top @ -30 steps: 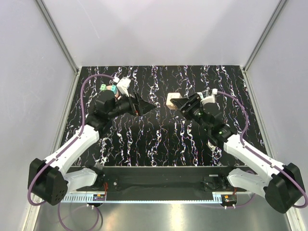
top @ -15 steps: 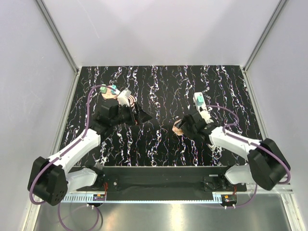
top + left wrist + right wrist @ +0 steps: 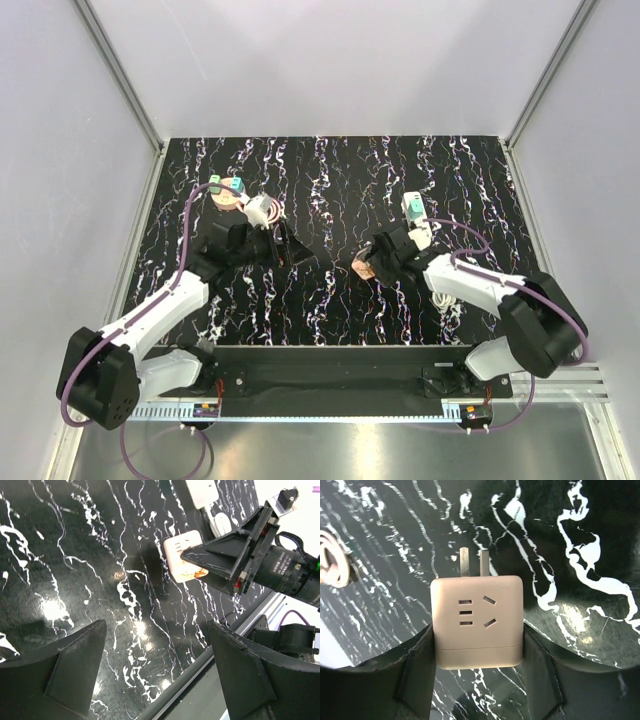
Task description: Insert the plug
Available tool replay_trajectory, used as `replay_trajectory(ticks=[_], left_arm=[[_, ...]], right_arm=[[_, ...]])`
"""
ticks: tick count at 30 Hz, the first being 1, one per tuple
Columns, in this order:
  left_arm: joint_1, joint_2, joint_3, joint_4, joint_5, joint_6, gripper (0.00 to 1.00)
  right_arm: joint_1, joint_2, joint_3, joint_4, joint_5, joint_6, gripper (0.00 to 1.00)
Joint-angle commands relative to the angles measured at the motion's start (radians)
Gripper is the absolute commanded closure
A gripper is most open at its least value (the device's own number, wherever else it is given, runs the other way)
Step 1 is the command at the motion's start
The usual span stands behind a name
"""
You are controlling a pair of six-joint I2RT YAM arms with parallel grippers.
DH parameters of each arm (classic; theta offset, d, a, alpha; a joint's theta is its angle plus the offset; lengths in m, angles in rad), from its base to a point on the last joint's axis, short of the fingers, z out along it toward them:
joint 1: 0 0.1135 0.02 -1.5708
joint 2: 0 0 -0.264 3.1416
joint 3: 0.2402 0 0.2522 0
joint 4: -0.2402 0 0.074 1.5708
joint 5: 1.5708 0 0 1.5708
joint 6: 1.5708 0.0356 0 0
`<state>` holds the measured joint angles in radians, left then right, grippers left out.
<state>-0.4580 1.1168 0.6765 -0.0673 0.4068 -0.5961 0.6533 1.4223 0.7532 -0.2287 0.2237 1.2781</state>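
There are two arms and one plug [image 3: 477, 622]. The plug has two flat metal pins and five small holes on its face. One white power strip [image 3: 202, 492] shows in the left wrist view.

The right gripper [image 3: 477, 650] has its jaws squeezed onto the plug, one finger [image 3: 417, 670] on each side. This is over the black worktop [image 3: 330, 170] with white streaks, a bit right of the middle. The left gripper [image 3: 155, 670] has its jaws spread wide with nothing in between. It hangs over the worktop, apart from the plug and facing it.

From above, the plug is tiny and mostly hidden under the right jaws. You cannot tell if it touches the worktop. The power strip is cut off by the top edge of the left wrist view. A pinkish coil [image 3: 330, 560] is cut off by the left edge of the right wrist view.

The pins stick straight out ahead of the right jaws, toward the left side of the worktop. The face with the holes looks up at the wrist camera. The plug is almost a cube, so no side is much longer.
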Motion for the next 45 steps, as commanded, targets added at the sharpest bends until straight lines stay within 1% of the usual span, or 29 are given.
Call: replay_trajectory(ticks=[1, 7, 9, 10, 11, 12, 14, 15, 17, 18, 19, 21, 23, 24, 26, 30, 32, 35, 38, 40, 45], left_arm=[[-0.005, -0.002, -0.003, 0.044, -0.006, -0.004, 0.12], [-0.004, -0.020, -0.015, 0.040, -0.013, -0.004, 0.12], [-0.004, -0.023, -0.020, 0.040, -0.014, -0.004, 0.12], [-0.004, -0.025, -0.022, 0.038, -0.013, -0.002, 0.12], [-0.004, -0.028, -0.023, 0.038, -0.014, -0.002, 0.12], [-0.004, -0.032, -0.025, 0.038, -0.011, -0.001, 0.12], [-0.004, -0.035, -0.031, 0.040, -0.010, 0.007, 0.12], [-0.004, -0.035, -0.032, 0.044, 0.004, 0.015, 0.12], [-0.004, -0.031, -0.026, 0.050, 0.016, 0.019, 0.12], [-0.004, -0.023, -0.023, 0.057, 0.030, 0.018, 0.12], [-0.004, -0.022, -0.020, 0.064, 0.035, 0.012, 0.12], [-0.007, -0.017, -0.018, 0.115, 0.036, -0.016, 0.13], [-0.018, -0.008, -0.005, 0.161, 0.027, -0.036, 0.13], [-0.024, 0.006, 0.006, 0.170, 0.006, -0.054, 0.13], [-0.051, 0.029, 0.038, 0.179, -0.043, -0.065, 0.11], [-0.122, 0.041, 0.066, 0.224, -0.086, -0.048, 0.09], [-0.140, 0.035, 0.064, 0.233, -0.118, -0.041, 0.09], [-0.166, 0.026, 0.049, 0.256, -0.160, -0.047, 0.09], [-0.183, 0.020, 0.040, 0.258, -0.213, -0.050, 0.11], [-0.195, 0.020, 0.044, 0.261, -0.238, -0.047, 0.12], [-0.226, 0.049, 0.072, 0.270, -0.278, -0.028, 0.16]], right_arm=[[0.011, 0.050, 0.038, 0.009, 0.013, 0.073, 0.84], [0.011, 0.082, 0.055, 0.005, 0.005, 0.147, 0.83], [0.009, 0.093, 0.070, 0.002, 0.017, 0.155, 0.85], [0.009, 0.093, 0.077, 0.002, 0.019, 0.156, 0.90], [0.011, 0.092, 0.081, 0.000, 0.019, 0.165, 0.99], [0.012, 0.078, 0.078, 0.018, 0.017, 0.170, 1.00], [0.011, 0.053, 0.046, 0.089, 0.002, 0.155, 1.00], [0.012, 0.029, 0.044, 0.132, -0.020, 0.147, 1.00], [0.012, 0.007, 0.055, 0.159, -0.059, 0.124, 1.00], [0.014, -0.014, 0.052, 0.211, -0.098, 0.127, 1.00], [0.023, -0.029, 0.046, 0.229, -0.107, 0.141, 1.00], [0.057, -0.069, 0.006, 0.346, -0.109, 0.196, 1.00], [0.086, -0.088, -0.009, 0.374, -0.096, 0.243, 1.00], [0.123, -0.104, -0.014, 0.403, -0.077, 0.254, 1.00], [0.155, -0.126, -0.018, 0.426, -0.035, 0.286, 1.00], [0.213, -0.152, -0.041, 0.469, 0.023, 0.340, 1.00], [0.220, -0.166, -0.060, 0.524, 0.042, 0.377, 1.00], [0.227, -0.184, -0.061, 0.534, 0.057, 0.380, 1.00], [0.238, -0.192, -0.043, 0.516, 0.066, 0.377, 1.00], [0.261, -0.192, -0.040, 0.512, 0.080, 0.403, 1.00], [0.304, -0.169, -0.070, 0.568, 0.127, 0.484, 1.00]])
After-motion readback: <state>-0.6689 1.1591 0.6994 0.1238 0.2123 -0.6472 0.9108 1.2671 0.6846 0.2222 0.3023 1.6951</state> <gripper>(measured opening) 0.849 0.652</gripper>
